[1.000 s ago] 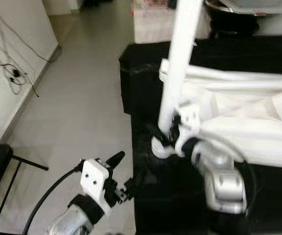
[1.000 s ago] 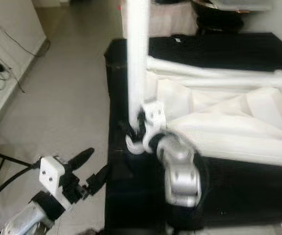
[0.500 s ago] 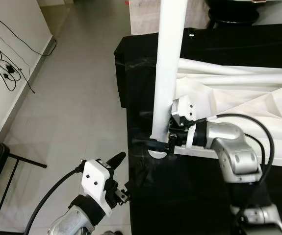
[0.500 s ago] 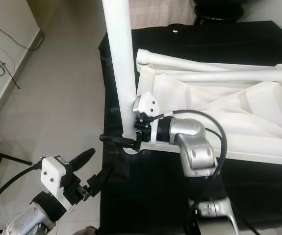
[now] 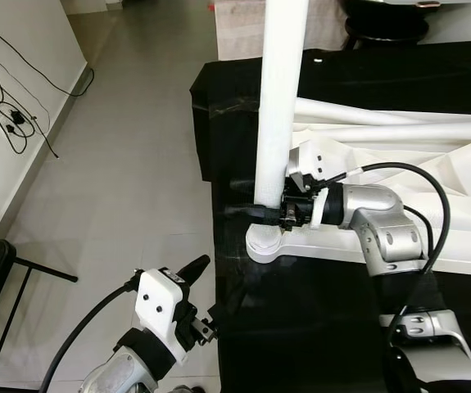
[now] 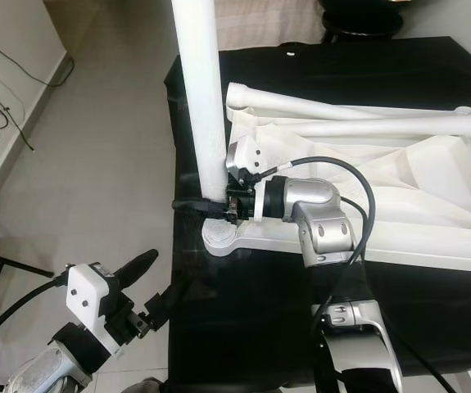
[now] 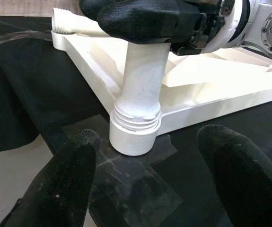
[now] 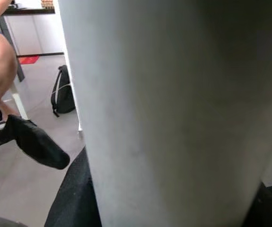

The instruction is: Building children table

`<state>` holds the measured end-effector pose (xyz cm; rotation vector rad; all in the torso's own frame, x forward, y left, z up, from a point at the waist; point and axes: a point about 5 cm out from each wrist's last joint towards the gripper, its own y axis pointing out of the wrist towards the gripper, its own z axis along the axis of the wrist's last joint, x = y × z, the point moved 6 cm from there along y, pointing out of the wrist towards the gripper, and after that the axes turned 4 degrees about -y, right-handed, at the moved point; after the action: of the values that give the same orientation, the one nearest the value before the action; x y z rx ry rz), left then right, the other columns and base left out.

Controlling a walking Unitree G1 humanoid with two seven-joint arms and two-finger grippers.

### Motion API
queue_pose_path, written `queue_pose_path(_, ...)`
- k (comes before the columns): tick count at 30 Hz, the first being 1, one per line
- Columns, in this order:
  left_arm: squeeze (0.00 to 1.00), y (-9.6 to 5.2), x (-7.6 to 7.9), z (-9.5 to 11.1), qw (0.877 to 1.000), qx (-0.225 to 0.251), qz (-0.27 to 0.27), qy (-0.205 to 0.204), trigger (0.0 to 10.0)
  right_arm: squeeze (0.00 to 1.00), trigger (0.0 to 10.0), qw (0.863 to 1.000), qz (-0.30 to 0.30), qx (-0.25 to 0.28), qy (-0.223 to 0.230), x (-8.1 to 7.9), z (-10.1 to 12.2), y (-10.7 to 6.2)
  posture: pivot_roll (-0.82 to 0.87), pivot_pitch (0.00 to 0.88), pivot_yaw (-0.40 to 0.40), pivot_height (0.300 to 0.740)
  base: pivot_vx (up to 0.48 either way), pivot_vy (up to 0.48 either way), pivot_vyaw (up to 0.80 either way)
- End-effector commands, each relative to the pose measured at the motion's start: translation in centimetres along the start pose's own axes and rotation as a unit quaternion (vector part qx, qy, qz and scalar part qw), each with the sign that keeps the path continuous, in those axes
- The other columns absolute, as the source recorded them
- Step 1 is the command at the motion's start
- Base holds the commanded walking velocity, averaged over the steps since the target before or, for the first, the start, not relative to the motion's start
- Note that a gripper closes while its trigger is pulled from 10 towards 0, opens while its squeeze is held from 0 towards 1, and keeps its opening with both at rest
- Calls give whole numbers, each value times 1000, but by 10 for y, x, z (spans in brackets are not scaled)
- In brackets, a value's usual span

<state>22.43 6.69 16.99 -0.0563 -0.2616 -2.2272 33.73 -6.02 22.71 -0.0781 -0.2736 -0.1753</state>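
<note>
The left pincer (image 5: 205, 288) hangs open over the floor (image 5: 120, 172), holding nothing. Farther off, the right pincer (image 5: 255, 213) squeezes the white table leg (image 5: 276, 106), standing in the tabletop (image 6: 432, 237) on the black surface (image 5: 301, 327).

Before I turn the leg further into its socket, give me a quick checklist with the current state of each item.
1. Right claw closed on the white leg, low, just above the socket: ok.
2. Leg end seated in the corner socket of the tabletop: ok, but threads are visible above the rim, so not fully in.
3. Leg upright: ok in the left wrist view.
4. Left claw open and apart from the leg, off the edge of the black cloth: ok.
5. Loose legs lying on the tabletop, apart from the socket: ok.
6. Tabletop held against turning: no.
</note>
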Motion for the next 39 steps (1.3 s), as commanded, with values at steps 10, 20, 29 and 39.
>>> queue_pose_path(10,0,-2,1,-1,1000,-3,-1,-2,10000,0,0,984,-170,-35,27,-15,-30,4,14,194,23,740,0,0,0)
queue_pose_path(20,0,-1,-4,-2,1000,-5,2,4,10000,0,0,889,-439,-118,51,-18,-56,-7,17,171,29,740,0,0,0)
queue_pose_path(29,0,0,-8,-3,1000,-5,4,6,10000,0,10000,899,-422,-103,47,-13,-49,2,6,165,35,740,0,0,0)
queue_pose_path(39,0,1,-7,-3,1000,-4,2,3,10000,1000,10000,983,-184,16,10,-16,5,33,8,168,36,740,0,0,0)
